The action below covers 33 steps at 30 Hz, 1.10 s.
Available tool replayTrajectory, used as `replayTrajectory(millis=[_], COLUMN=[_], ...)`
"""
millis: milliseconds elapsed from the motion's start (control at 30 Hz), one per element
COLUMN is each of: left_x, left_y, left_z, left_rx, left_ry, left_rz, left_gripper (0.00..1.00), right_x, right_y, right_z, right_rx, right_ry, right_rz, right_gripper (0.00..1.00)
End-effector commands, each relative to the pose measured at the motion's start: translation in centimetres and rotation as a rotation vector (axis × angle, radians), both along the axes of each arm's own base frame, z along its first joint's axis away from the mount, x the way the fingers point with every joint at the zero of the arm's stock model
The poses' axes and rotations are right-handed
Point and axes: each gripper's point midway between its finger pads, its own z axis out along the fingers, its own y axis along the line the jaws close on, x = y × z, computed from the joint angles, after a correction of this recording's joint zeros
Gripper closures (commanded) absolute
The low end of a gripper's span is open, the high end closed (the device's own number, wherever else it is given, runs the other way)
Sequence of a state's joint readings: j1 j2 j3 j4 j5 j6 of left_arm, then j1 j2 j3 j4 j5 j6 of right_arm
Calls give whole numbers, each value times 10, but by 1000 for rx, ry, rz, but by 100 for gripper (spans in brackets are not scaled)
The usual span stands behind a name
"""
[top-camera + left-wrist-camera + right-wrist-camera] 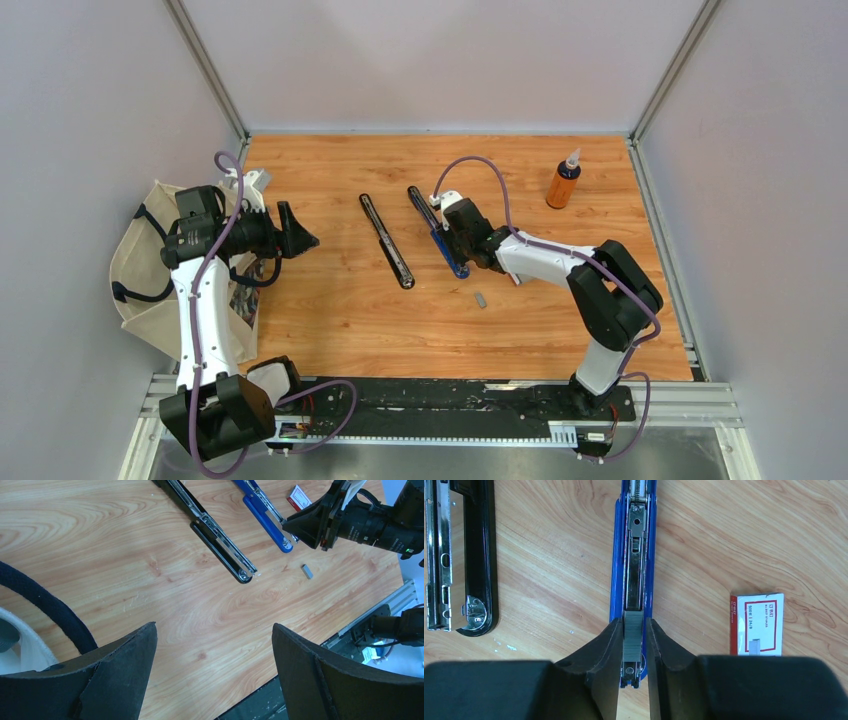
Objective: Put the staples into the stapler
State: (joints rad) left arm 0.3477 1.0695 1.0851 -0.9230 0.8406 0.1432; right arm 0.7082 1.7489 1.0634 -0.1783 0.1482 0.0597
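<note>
Two lie opened flat on the wood-grain worktop (549,555) — the blue stapler (634,555), steel-channelled, and the black stapler (479,555) at its 9 o'clock. A ribbed grey staple strip (632,640) sits in the blue channel between the right pincer (633,630) tips; pinched or merely flanked, I cannot tell. At 3 o'clock lies the white cardboard staple box (756,625), its red-framed label reading "500 | 24/6". The left pincer (214,626) gapes wide.

Two staplers, black (386,240) and blue (634,570), two staple strips (480,298) (633,635), one staple box (756,624), one orange bottle (563,185), one cloth bag (140,270).
</note>
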Motion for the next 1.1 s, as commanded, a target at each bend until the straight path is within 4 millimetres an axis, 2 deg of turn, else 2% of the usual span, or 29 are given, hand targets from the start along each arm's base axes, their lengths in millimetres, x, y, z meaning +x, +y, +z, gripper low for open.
replayTrajectory(millis=[0,300,367,500,633,700,800,967,1067], left_x=[3,3,3,3,3,2,2,2,3], left_y=[2,2,2,2,1,1,0,1,2], left_z=[2,2,2,2,3,4,4,4,3], left_rx=[1,2,2,2,-1,-2,0,-1,4], left_ry=[-30,-31,-31,-31,-32,-34,-39,-32,-33], left_rz=[-10,-10,-10,-10,-12,-13,-13,-12,-11], left_gripper=[7,7,7,7,7,7,7,7,7], right_x=[9,11,13,13,14,19,25,31,25], right_y=[4,4,4,4,-8,-16,-24,-21,-21], right_z=[9,16,26,60,84,81,65,42,38], right_rx=[14,19,26,58,68,55,13,-33,-58], right_ry=[-26,-41,-62,-126,-177,-173,-134,-67,-15], right_rz=[-15,-15,-9,33,28,7,-18,-13,13], right_gripper=[72,64,61,53,51,50,50,48,48])
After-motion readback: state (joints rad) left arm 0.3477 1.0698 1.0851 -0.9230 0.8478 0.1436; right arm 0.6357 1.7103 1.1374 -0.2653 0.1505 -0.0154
